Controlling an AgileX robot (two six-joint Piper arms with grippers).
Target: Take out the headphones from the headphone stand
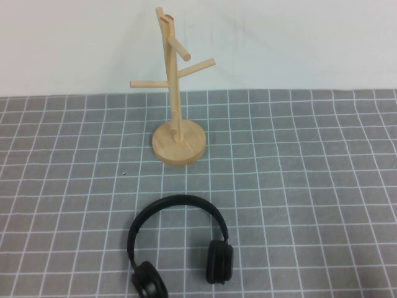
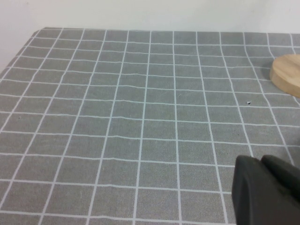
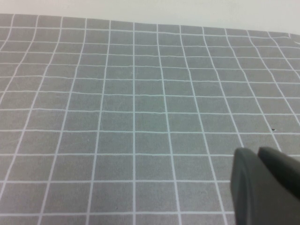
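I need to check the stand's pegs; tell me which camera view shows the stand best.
The high view: the whole stand shows there, pegs bare, headphones lying on the cloth in front. The left wrist view catches only its base edge beyond the left end effector. The right wrist view shows only the right end effector, no stand.

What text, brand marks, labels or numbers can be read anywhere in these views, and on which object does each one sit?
None: no readable text in any view.
headphones: plain matte black, no visible logo, lying on the cloth.
headphone stand: bare light wood, no label.
grid tablecloth: white lines only, no numbers.
left gripper: low over the cloth near the stand's base, unmarked black.
right gripper: low over bare cloth, unmarked black.
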